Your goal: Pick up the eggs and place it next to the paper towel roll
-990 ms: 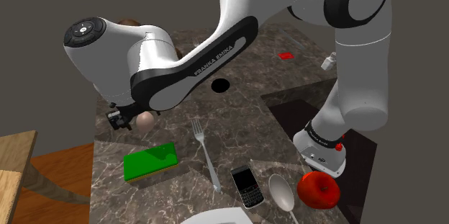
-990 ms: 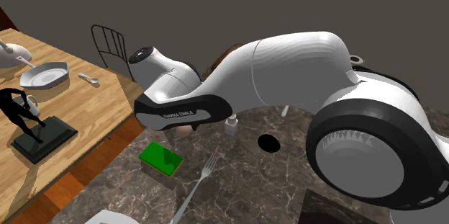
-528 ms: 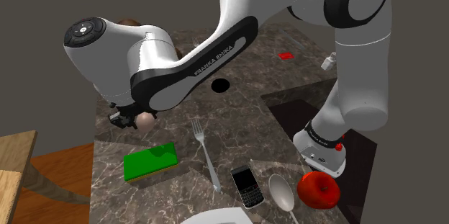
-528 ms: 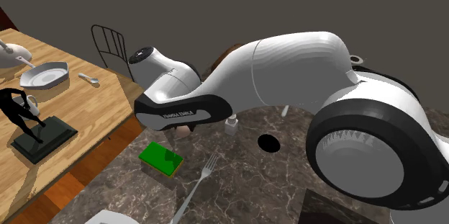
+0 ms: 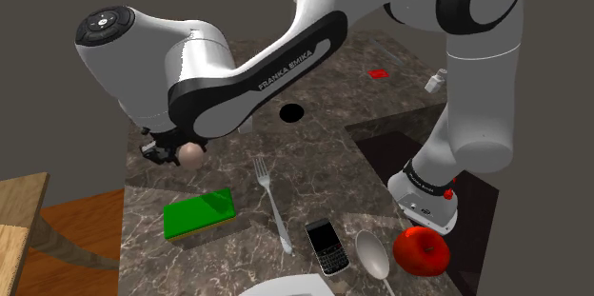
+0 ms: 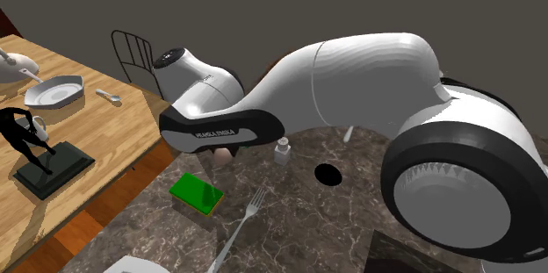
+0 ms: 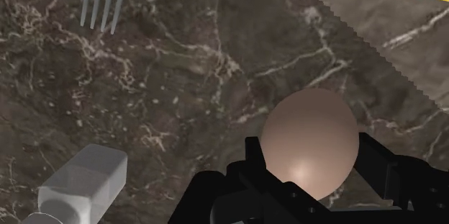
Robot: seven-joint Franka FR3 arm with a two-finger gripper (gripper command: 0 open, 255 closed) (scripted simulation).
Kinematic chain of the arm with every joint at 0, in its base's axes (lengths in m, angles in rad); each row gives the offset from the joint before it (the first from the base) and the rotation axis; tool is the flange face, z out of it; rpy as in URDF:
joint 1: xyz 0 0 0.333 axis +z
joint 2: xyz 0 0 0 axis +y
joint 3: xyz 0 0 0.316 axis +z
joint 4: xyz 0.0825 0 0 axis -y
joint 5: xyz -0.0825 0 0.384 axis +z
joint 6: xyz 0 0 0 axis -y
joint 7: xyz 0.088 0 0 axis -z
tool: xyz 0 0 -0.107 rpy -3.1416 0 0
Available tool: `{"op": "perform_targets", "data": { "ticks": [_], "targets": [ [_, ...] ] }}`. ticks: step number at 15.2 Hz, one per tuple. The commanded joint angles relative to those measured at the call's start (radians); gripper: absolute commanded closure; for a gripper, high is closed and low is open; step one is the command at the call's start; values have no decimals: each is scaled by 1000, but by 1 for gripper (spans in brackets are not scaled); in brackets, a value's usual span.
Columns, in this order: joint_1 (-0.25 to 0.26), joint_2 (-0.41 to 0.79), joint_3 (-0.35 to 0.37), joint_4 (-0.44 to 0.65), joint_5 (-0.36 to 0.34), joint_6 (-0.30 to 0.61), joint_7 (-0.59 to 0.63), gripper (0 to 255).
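A pale brownish egg (image 5: pixel 193 155) sits between the black fingers of my gripper (image 5: pixel 181 156), which is shut on it just above the dark marble counter (image 5: pixel 333 85) near the middle of its left edge in the shoulder view. In the wrist view the egg (image 7: pixel 309 140) is clasped on both sides by the fingers (image 7: pixel 252 159), with marble below it. In the second exterior view the egg (image 6: pixel 225 155) peeks out under the arm's black forearm panel.
A green sponge (image 5: pixel 198 212), a fork (image 5: pixel 271 204), a phone (image 5: pixel 326 246), a spoon (image 5: pixel 373 254) and a red apple (image 5: pixel 422 249) lie nearer the stand. A small clear shaker (image 6: pixel 282 152) stands close to the egg. A wooden table (image 6: pixel 97 140) adjoins the counter.
The fingers have closed from wide open onto the egg. The arm has then risen a little, carrying the egg up off the counter.
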Motion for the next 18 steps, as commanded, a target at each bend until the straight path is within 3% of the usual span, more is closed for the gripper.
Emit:
{"op": "perform_targets", "data": {
  "ticks": [1,18],
  "targets": [
    [0,-8,4,17,8,-22,-9,255],
    [3,-70,31,159,62,-207,-71,255]
  ]
}}
